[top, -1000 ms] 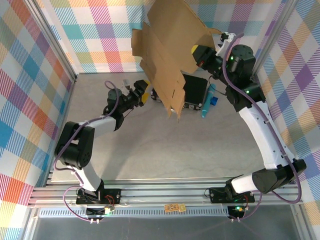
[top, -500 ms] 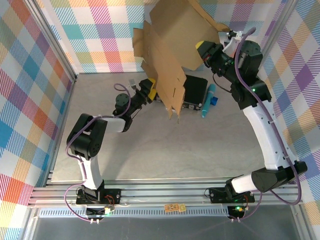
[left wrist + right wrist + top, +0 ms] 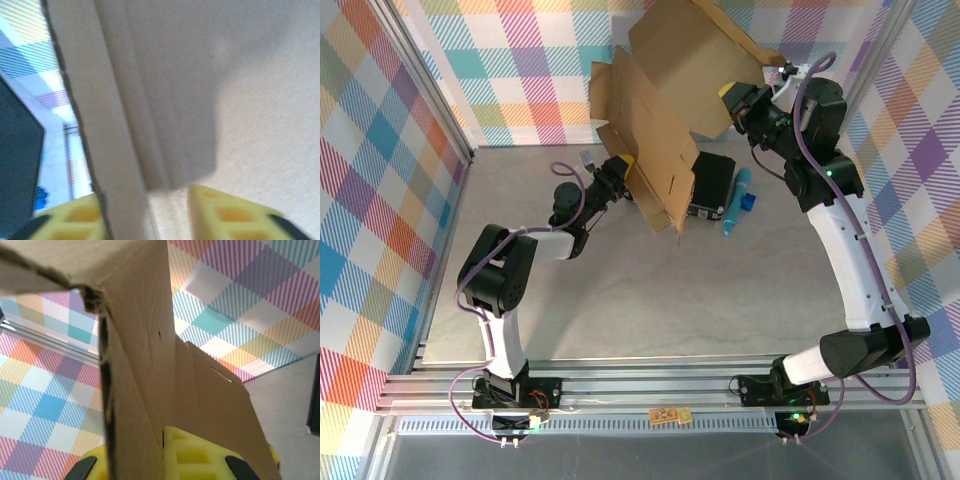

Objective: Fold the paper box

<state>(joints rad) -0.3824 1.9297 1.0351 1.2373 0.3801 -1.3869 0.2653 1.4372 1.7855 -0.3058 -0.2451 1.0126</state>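
Right hand [image 3: 729, 93] aloft on paper box [image 3: 680, 55]

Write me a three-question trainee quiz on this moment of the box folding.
1. Short answer: in the left wrist view, what stands between the left hand's yellow fingers?
2. Multiple choice: which hand holds the paper box up in the air by its upper panel? A) the left hand B) the right hand C) neither
3. True or false: the paper box is already folded shut.

Key: 1) an edge of the paper box; 2) B; 3) false.
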